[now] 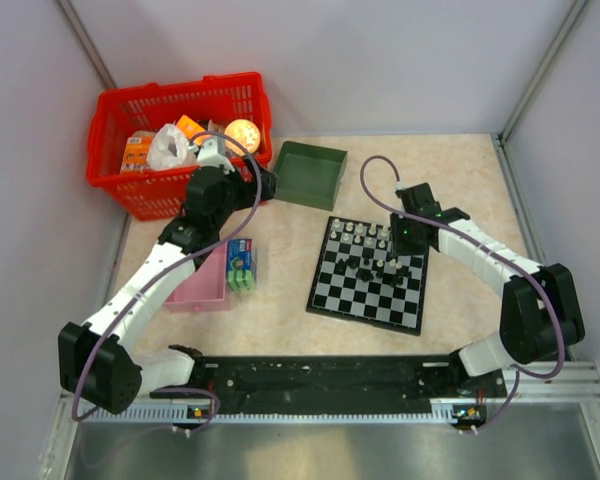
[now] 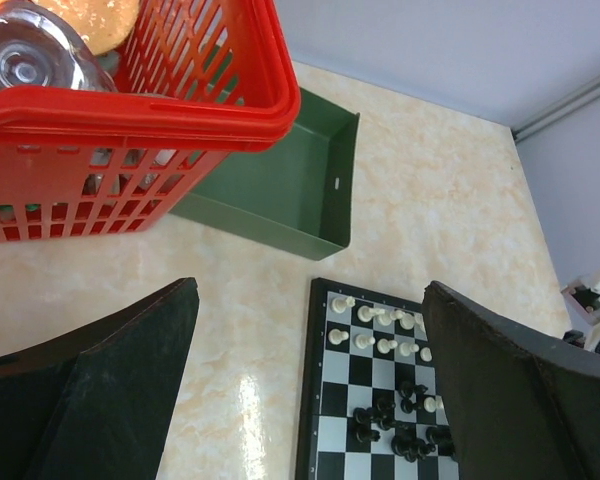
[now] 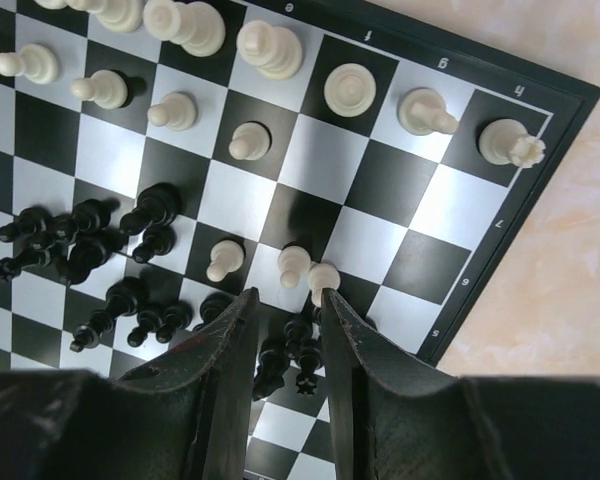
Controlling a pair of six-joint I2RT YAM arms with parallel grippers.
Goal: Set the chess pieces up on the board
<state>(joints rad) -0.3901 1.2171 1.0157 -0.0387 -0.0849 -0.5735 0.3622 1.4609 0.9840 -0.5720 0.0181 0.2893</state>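
The board (image 1: 368, 300) lies at the table's centre right, also seen in the left wrist view (image 2: 325, 400). White chess pieces (image 3: 260, 50) stand in two rows along its far side. Black chess pieces (image 3: 80, 240) are bunched in a loose cluster mid-board. My right gripper (image 3: 288, 295) hangs low over the board (image 3: 380, 180), its jaws a narrow gap apart. A few black pieces (image 3: 295, 345) stand between the fingers, gripped by neither. Two white pawns (image 3: 294, 262) sit just past the tips. My left gripper (image 2: 310, 288) is wide open and holds nothing, up by the green tray (image 1: 310, 172).
A red basket (image 1: 180, 110) of groceries stands at the back left, its rim close beside my left gripper (image 1: 265, 185). A pink tray (image 1: 202, 285) and a small green and blue box (image 1: 241, 265) lie left of the board. Walls enclose the table.
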